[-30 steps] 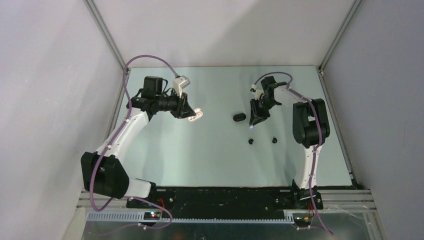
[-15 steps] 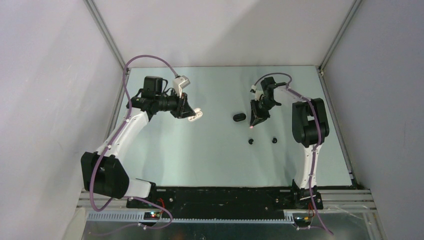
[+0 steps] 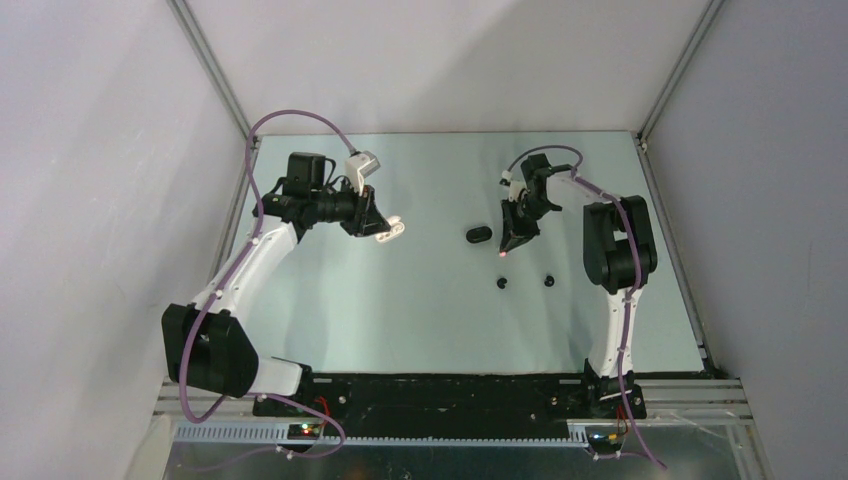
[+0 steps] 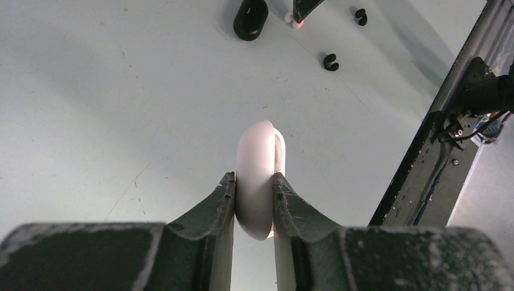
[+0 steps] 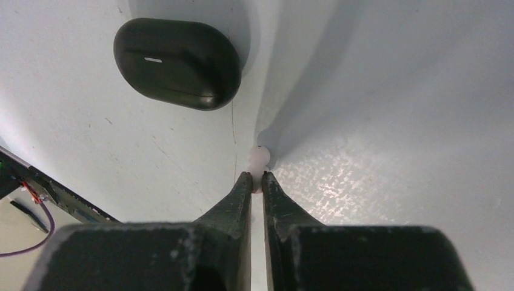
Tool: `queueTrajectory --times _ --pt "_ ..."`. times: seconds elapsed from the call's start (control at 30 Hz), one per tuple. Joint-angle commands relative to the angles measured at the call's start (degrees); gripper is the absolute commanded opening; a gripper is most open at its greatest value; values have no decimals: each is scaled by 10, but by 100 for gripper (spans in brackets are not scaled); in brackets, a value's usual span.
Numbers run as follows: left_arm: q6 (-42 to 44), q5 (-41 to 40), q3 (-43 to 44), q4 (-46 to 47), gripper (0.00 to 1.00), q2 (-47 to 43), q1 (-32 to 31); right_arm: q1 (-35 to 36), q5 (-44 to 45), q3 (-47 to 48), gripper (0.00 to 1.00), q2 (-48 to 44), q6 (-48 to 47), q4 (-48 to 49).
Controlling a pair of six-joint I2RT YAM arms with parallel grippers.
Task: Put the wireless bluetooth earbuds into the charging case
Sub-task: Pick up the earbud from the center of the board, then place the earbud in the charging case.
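Grip status: my right gripper (image 5: 254, 177) pinched a white earbud (image 5: 259, 156) at the very fingertips, on the table (image 3: 400, 310) just beside the closed black case (image 5: 176, 60). My left gripper (image 4: 253, 180) clamped the white case (image 4: 257, 142), held above the table well apart from the black case. Two black earbuds (image 3: 502, 283) lay near the black case, toward my bases. Risk: so shallow a hold on a rounded bud could squeeze it out during lifting, and it might roll against the black case.
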Motion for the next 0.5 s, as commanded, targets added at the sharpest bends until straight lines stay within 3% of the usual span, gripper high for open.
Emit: queueTrajectory --times 0.0,0.03,0.23,0.47 --pt "14 4 6 5 0 -10 5 0 13 25 6 -3 -19 -1" --pt "14 4 7 5 0 -10 5 -1 13 27 0 -5 -20 -3" --pt "14 9 13 5 0 -6 4 -12 -44 41 0 -39 -83 -31" --pt "25 10 39 15 0 19 -10 2 -159 79 0 -126 -300 -105"
